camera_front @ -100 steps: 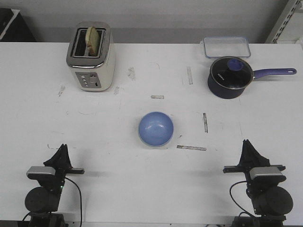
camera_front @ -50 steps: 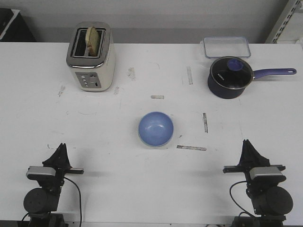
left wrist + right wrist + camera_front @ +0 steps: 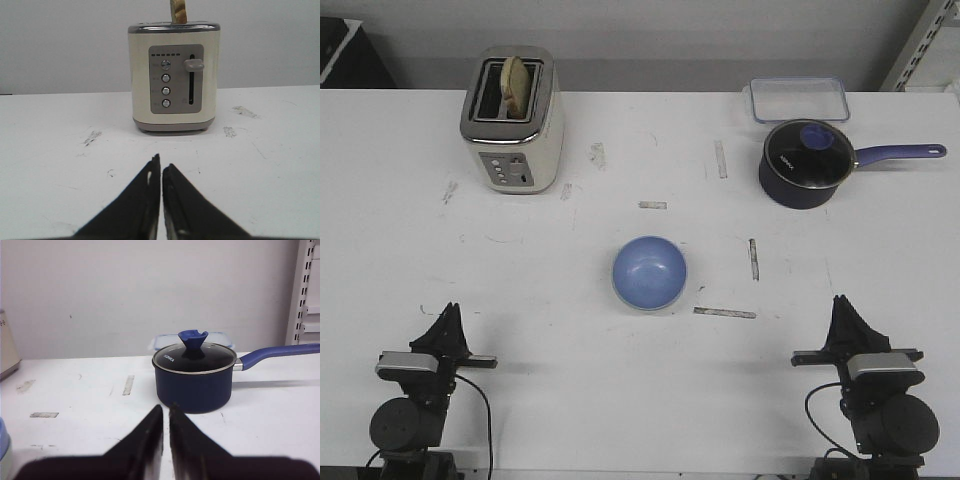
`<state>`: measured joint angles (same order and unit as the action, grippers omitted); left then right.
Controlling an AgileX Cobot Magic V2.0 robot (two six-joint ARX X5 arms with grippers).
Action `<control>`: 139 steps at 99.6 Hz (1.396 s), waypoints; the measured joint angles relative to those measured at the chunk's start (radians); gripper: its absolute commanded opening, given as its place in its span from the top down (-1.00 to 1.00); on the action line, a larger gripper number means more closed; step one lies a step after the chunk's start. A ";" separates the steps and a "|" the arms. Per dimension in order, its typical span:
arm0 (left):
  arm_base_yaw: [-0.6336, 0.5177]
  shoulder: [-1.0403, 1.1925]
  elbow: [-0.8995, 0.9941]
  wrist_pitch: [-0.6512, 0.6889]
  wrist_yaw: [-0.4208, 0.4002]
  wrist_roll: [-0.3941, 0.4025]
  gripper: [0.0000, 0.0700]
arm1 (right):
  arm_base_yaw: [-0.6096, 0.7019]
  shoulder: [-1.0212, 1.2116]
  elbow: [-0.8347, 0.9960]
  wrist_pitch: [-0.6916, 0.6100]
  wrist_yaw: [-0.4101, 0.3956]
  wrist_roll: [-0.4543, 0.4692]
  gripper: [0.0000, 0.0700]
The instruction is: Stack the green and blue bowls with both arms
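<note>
The periwinkle blue bowl [image 3: 649, 272] sits upright at the middle of the table. Its edge shows in the right wrist view [image 3: 2, 432], with a pale band under the blue. I cannot tell whether that band is the green bowl; no separate mint green bowl is in view. My left gripper [image 3: 448, 318] rests at the table's near left edge, shut and empty [image 3: 161, 162], pointing at the toaster. My right gripper [image 3: 843, 308] rests at the near right edge, shut and empty [image 3: 166, 410], pointing at the pot. Both are well short of the bowl.
A cream toaster [image 3: 513, 120] with bread in it stands at the far left. A dark navy pot [image 3: 806, 163] with a glass lid and long handle stands at the far right, with a clear lidded box [image 3: 799, 98] behind it. Tape marks dot the table.
My left arm has barely moved. The bowl and the right arm have not moved.
</note>
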<state>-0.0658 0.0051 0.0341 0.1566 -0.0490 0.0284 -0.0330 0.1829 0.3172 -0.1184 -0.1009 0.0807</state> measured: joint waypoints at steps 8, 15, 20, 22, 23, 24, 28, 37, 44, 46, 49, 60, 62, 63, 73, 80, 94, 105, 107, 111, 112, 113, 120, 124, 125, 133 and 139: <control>0.000 0.000 0.000 0.000 0.000 0.000 0.99 | 0.000 0.000 0.000 0.000 0.000 0.000 0.97; 0.000 0.000 0.000 0.000 0.000 0.000 0.99 | 0.000 0.000 0.000 0.000 0.000 0.000 0.96; 0.000 0.000 0.000 0.000 0.000 0.000 0.99 | 0.000 0.000 0.000 0.000 0.000 0.000 0.97; 0.000 0.000 0.000 0.000 0.000 0.000 0.99 | 0.000 0.000 0.000 0.000 0.000 0.000 0.97; 0.000 0.000 0.000 0.000 0.000 0.000 0.99 | 0.000 0.000 0.000 0.000 0.000 0.000 0.96; 0.000 0.000 0.000 0.000 0.000 0.000 0.99 | 0.000 0.000 0.000 0.000 0.000 0.000 0.96; 0.000 0.000 0.000 0.000 0.000 0.000 0.99 | 0.000 0.000 0.000 0.002 0.000 0.000 0.97; 0.000 0.000 0.000 0.000 0.000 0.000 0.99 | 0.000 -0.018 -0.001 -0.013 0.006 0.000 0.96; 0.000 0.000 0.000 0.000 0.000 0.000 0.99 | 0.003 -0.043 -0.016 -0.018 0.036 -0.006 0.96; 0.000 0.000 0.000 0.000 0.000 0.000 0.99 | 0.006 -0.053 -0.022 -0.017 0.048 -0.009 0.97; 0.000 0.000 0.000 -0.001 0.000 0.000 0.99 | 0.013 -0.066 -0.037 -0.004 0.067 -0.021 0.97; 0.000 0.000 0.000 -0.001 0.000 0.000 0.99 | 0.035 -0.142 -0.111 0.026 0.106 -0.056 0.96; 0.000 0.000 0.000 -0.001 0.000 0.000 0.99 | 0.037 -0.157 -0.124 0.025 0.106 -0.060 0.96; 0.000 0.000 0.000 -0.001 0.000 0.000 0.99 | 0.038 -0.165 -0.130 0.025 0.106 -0.061 0.97; 0.000 0.000 0.000 -0.001 0.000 0.000 0.99 | 0.040 -0.180 -0.174 0.055 0.105 -0.071 0.96; 0.000 0.000 0.000 -0.005 0.000 0.000 0.99 | 0.040 -0.180 -0.200 0.069 0.102 -0.075 0.96; 0.000 0.000 0.000 -0.005 0.000 0.000 0.99 | 0.040 -0.180 -0.288 0.227 0.101 -0.077 0.96; 0.000 0.000 0.000 -0.007 0.000 0.000 0.99 | 0.040 -0.180 -0.303 0.221 0.101 -0.077 0.96; 0.000 0.000 0.000 -0.007 0.000 0.000 0.99 | 0.040 -0.180 -0.303 0.217 0.101 -0.077 0.96; 0.000 0.000 0.000 -0.007 0.000 0.000 0.99 | 0.040 -0.182 -0.303 0.213 0.101 -0.077 0.96; 0.000 0.000 0.000 -0.007 0.000 0.000 0.99 | 0.040 -0.182 -0.303 0.214 0.101 -0.077 0.96; 0.000 0.000 0.000 -0.007 0.000 0.000 0.99 | 0.040 -0.182 -0.303 0.214 0.101 -0.077 0.96; 0.000 0.000 0.000 -0.008 0.000 0.000 0.99 | 0.040 -0.182 -0.303 0.212 0.101 -0.077 0.96; 0.000 0.000 0.000 -0.008 0.000 0.000 0.99 | 0.040 -0.182 -0.303 0.212 0.101 -0.077 0.96; 0.000 0.000 0.000 -0.008 0.000 0.000 0.99 | 0.040 -0.182 -0.303 0.212 0.101 -0.077 0.96; 0.000 0.000 0.000 -0.008 0.000 0.000 0.99 | 0.040 -0.182 -0.303 0.213 0.101 -0.077 0.96; 0.000 0.000 0.000 -0.008 0.000 0.000 0.99 | 0.040 -0.182 -0.303 0.213 0.101 -0.077 0.96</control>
<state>-0.0658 0.0051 0.0341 0.1482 -0.0486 0.0288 0.0067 0.0006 0.0147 0.0944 0.0006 0.0040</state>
